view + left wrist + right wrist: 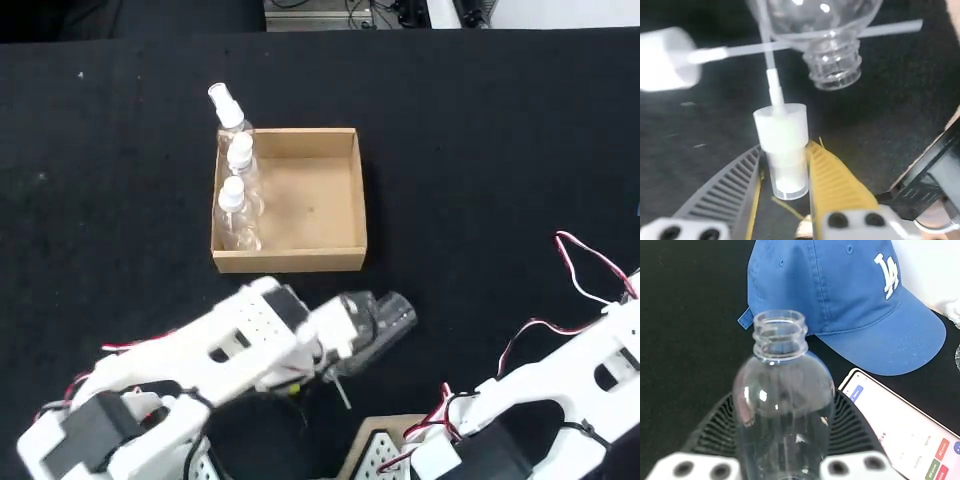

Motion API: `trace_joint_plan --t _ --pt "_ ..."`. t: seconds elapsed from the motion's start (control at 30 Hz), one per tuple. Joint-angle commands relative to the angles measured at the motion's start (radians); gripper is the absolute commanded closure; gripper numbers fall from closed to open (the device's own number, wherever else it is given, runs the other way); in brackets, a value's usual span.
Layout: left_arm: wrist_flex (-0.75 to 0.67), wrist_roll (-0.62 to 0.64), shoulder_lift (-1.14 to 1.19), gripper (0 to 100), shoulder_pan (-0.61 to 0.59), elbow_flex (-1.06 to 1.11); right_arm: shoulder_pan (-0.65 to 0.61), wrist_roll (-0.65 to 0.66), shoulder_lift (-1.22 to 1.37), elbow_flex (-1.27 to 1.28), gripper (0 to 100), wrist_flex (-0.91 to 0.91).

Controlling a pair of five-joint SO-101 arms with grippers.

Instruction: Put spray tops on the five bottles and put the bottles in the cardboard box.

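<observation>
My left gripper (785, 150) is shut on a white spray top (782, 122) whose thin tube points ahead. Just beyond it a clear topless bottle (832, 60) lies on the black table with its open neck facing the gripper. In the high view this gripper (362, 332) sits in front of the cardboard box (305, 195), with the lying bottle (397, 312) at its tip. My right gripper (785, 399) is shut on another clear bottle (784, 365), neck open and no top on it. Three bottles with spray tops (238, 205) stand along the box's left wall.
A second spray top (665, 57) lies on the table, its long tube stretching across behind the lying bottle. A blue cap (840, 305) and a phone (905, 432) lie beyond the right gripper. The box's right half is bare cardboard.
</observation>
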Motion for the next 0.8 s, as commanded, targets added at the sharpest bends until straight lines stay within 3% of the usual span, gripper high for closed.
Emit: trace_joint_plan --t 0.0,0.37,0.5,0.77 --pt "0.089 -0.127 -0.163 89 -0.128 -0.087 0.012 -0.005 -0.002 -0.024 98.6 -0.029" --pt "0.166 -0.494 -0.258 89 -0.403 0.073 -0.020 -0.005 -0.004 -0.012 98.6 -0.029" --pt "0.167 -0.635 -0.258 89 -0.578 0.082 -0.021 -0.005 -0.004 -0.008 98.6 -0.029" --pt "0.167 -1.057 -0.269 89 -0.937 0.074 -0.021 -0.005 -0.010 -0.008 98.6 -0.023"
